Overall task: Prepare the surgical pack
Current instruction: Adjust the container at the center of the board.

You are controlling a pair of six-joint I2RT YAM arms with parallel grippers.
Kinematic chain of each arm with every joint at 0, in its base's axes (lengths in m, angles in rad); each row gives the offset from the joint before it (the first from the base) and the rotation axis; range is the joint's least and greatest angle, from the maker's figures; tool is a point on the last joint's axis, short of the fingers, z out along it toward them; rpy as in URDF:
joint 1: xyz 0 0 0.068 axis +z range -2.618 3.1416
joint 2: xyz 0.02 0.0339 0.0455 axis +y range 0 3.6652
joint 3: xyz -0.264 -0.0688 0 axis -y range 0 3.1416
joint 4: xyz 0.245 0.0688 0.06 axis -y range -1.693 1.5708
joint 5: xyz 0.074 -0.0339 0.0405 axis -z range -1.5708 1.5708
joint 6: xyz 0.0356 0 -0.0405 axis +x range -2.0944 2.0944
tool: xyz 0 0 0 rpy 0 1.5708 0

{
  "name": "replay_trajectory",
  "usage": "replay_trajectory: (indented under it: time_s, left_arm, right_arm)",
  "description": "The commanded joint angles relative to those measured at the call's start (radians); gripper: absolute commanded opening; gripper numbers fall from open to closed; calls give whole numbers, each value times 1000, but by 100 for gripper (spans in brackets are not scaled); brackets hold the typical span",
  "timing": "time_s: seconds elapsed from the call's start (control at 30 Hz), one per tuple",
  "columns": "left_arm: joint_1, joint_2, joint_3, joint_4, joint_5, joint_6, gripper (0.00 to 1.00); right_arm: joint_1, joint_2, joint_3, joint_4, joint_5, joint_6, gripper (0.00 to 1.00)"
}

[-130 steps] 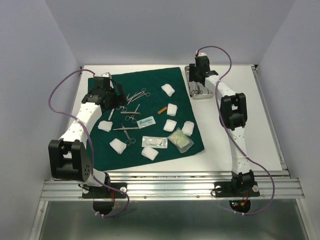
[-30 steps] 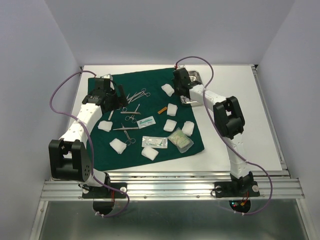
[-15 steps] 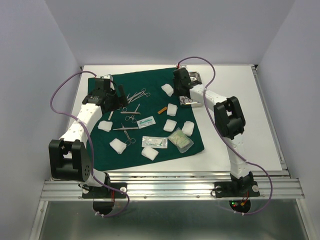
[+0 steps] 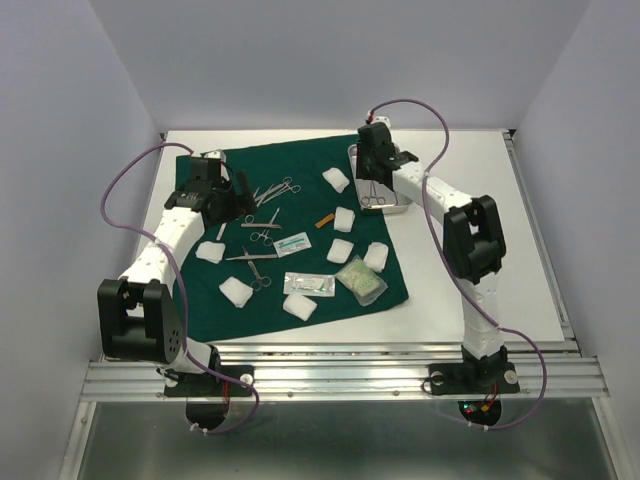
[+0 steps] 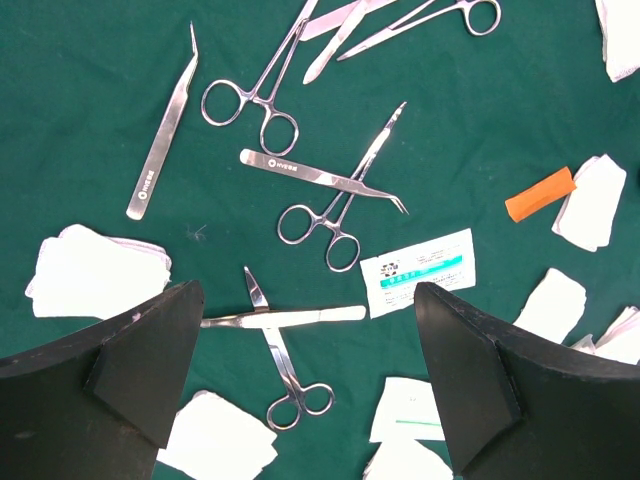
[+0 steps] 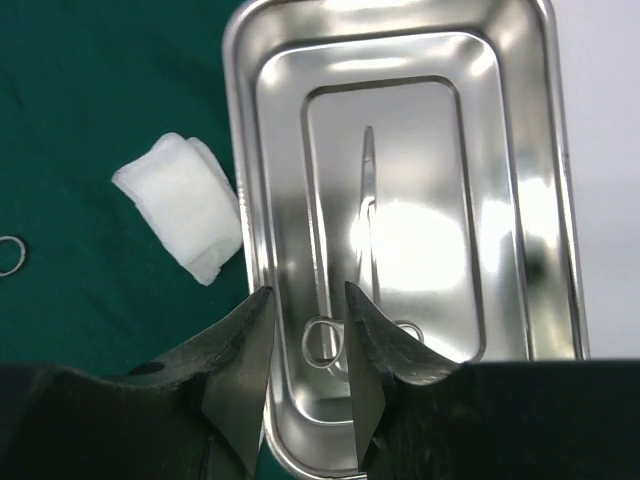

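Polished steel fills your right wrist view: the small rectangular steel tray (image 6: 545, 200) with rounded corners and a stepped floor sits at the far right edge of the dark green cloth drape (image 6: 90, 80), part on the cloth and part on the white table (image 6: 605, 150). One slim pair of ring-handled steel forceps (image 6: 366, 230) lies lengthwise in it, loops toward you.

Your right gripper (image 6: 306, 290) hangs over the tray's near end. Its black fingers are parted by a narrow gap and clamp nothing. Just left of the tray, a folded white gauze pad (image 6: 185, 205) rests on the cloth, soft and layered.

Your left gripper (image 5: 305, 288) is spread wide and empty above the drape's left half. Below it lie bright metal tools: a straight pair of tweezers (image 5: 160, 130), curved-tip forceps (image 5: 345, 195) and short scissors (image 5: 275, 350) crossed over a flat handle. Beside them are a flat white sealed packet with teal print (image 5: 418, 272) and a small orange strip (image 5: 540, 193).

From above, more gauze squares dot the cloth (image 4: 310, 160), with a crinkled pale green packet (image 4: 361, 281) near its front right corner.
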Motion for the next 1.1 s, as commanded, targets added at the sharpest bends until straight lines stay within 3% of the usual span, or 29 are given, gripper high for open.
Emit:
replay_trajectory:
  time_s: [0.0, 0.57, 1.07]
  left_arm:
    - [-3, -51, -8, 17, 9, 2, 99]
    - [-5, -23, 15, 10, 21, -16, 99]
    - [-11, 24, -16, -32, -43, -50, 99]
  right_arm:
    - [-38, -45, -46, -34, 29, 36, 39]
    - [-48, -149, -270, -48, -77, 62, 37]
    - [-48, -287, -227, -91, -109, 66, 47]
